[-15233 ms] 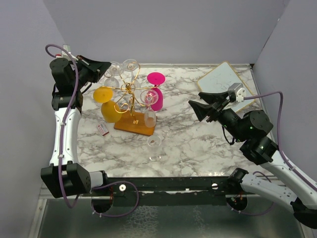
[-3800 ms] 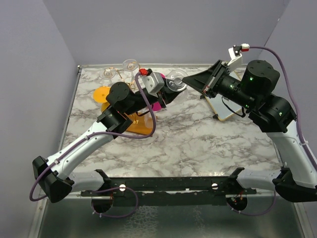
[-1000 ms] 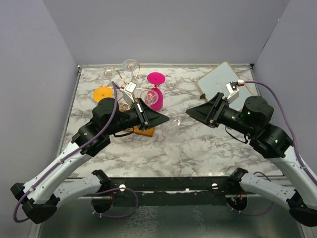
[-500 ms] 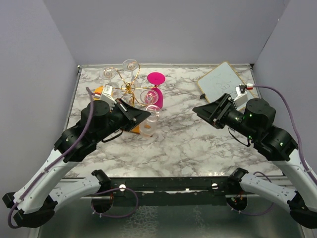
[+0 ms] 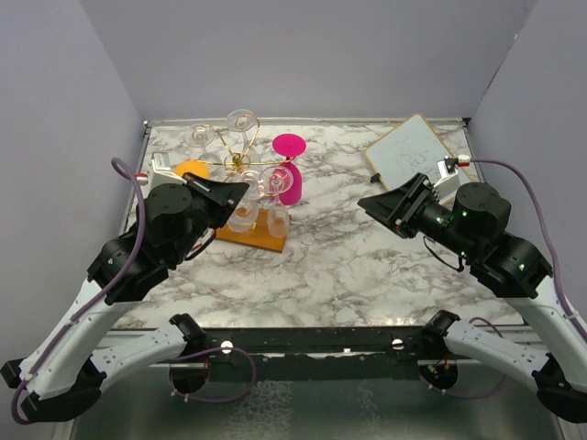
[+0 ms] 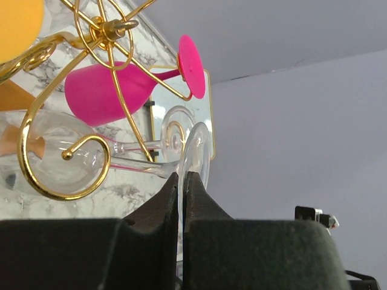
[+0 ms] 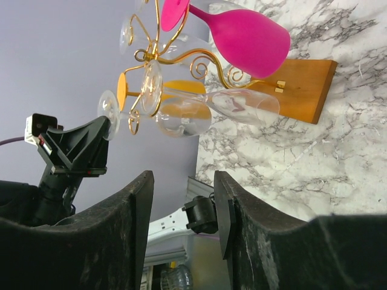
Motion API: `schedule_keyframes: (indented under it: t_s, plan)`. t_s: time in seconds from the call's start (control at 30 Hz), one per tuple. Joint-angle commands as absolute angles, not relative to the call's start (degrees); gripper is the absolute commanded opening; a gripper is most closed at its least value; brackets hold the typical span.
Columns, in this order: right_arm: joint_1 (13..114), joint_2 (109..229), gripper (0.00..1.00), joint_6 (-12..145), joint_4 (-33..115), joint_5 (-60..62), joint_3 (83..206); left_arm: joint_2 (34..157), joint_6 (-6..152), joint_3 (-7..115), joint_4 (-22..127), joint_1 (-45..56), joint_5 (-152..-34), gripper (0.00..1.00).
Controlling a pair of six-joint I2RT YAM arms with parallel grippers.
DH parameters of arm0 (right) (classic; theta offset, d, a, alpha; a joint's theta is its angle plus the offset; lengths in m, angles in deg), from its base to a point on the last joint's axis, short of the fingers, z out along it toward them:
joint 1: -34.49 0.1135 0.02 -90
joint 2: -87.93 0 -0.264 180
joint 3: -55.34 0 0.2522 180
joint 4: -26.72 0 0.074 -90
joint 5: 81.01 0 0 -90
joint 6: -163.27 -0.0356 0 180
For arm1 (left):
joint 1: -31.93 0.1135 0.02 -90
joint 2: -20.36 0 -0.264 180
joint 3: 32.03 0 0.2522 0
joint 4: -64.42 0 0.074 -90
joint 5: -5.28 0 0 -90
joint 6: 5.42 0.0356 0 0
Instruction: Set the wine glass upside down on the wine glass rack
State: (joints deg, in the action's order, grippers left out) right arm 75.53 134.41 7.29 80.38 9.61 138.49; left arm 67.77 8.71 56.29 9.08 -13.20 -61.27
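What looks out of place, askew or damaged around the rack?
Nothing looks spilled or broken. Only one clear wine glass is not settled: the left tool pinches its foot rim, and whether it hangs on the wine glass rack cannot be told.

- Pink glass [image 5: 292, 186]: opaque, upside down, round foot on top, mid-table.
- Orange glass [image 5: 192, 169]: only part shows from above, left of the pink.
- Two clear glasses [image 5: 242, 120] at the rear, feet up; third clear glass [image 5: 276, 220] just in front of the pink.
- White panel [image 5: 413, 156]: pale wooden edge, flat, far-right corner.
- Marble tabletop [image 5: 358, 266]; lavender-grey walls [image 5: 303, 55].
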Motion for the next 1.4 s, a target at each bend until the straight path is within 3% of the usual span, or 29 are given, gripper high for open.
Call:
schedule_keyframes:
  t_s: [0.0,0.83,1.37]
  plan:
    - [75.71,134.11,0.44,7.44,81.08,11.60,139.22,69.28,9.84,56.81,15.33,-13.25,-56.41,0.00]
    - [75.71,134.92,0.42,7.08,79.27,10.95,138.37,60.35,5.91,49.88,15.71,-13.25,-45.20,0.00]
    - [75.71,135.69,0.40,6.31,77.62,9.54,137.20,55.23,1.06,47.67,13.60,-13.22,-52.35,0.00]
